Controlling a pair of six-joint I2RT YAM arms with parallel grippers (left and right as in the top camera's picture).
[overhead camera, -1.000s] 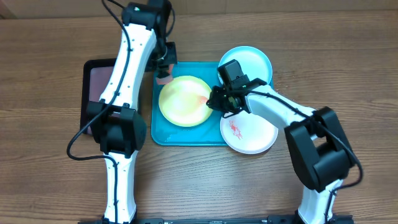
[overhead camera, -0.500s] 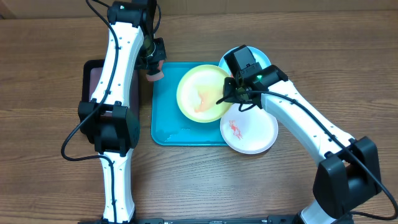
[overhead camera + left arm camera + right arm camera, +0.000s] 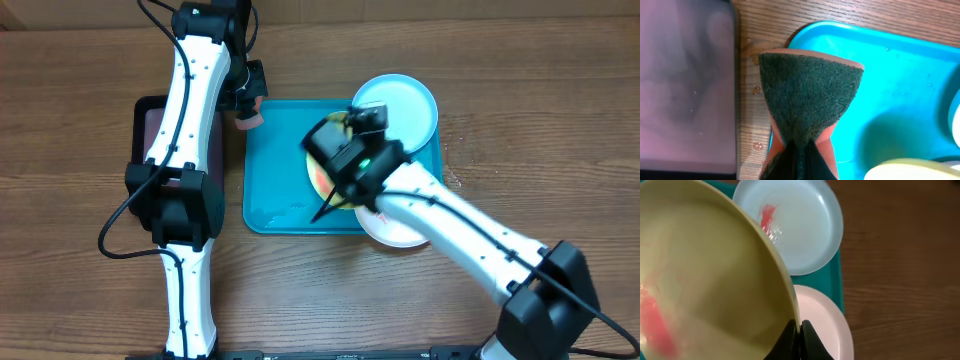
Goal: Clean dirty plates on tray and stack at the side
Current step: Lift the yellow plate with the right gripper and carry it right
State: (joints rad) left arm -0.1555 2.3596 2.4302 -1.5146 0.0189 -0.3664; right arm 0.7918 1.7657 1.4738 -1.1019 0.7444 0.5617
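My right gripper (image 3: 345,190) is shut on the rim of the yellow-green plate (image 3: 318,178) and holds it tilted above the turquoise tray (image 3: 285,195). My arm hides most of the plate. In the right wrist view the fingertips (image 3: 799,330) pinch the rim of the plate (image 3: 705,270), which has a red-orange smear. The light blue plate (image 3: 408,100) lies at the tray's back right, also smeared (image 3: 800,230). The white plate (image 3: 400,230) lies in front of it (image 3: 825,325). My left gripper (image 3: 246,108) is shut on a sponge (image 3: 807,90), green side up, over the tray's back left corner (image 3: 900,75).
A black tray with a pinkish-grey bottom (image 3: 150,130) stands left of the turquoise tray, also in the left wrist view (image 3: 685,80). Water drops lie on the wooden table (image 3: 757,91) between the two trays. My right arm crosses over the white plate.
My right gripper has lifted the yellow-green plate off the tray, tilted it and swung it slightly to the right over the tray. My left gripper shifted slightly left, then stayed still with the sponge.
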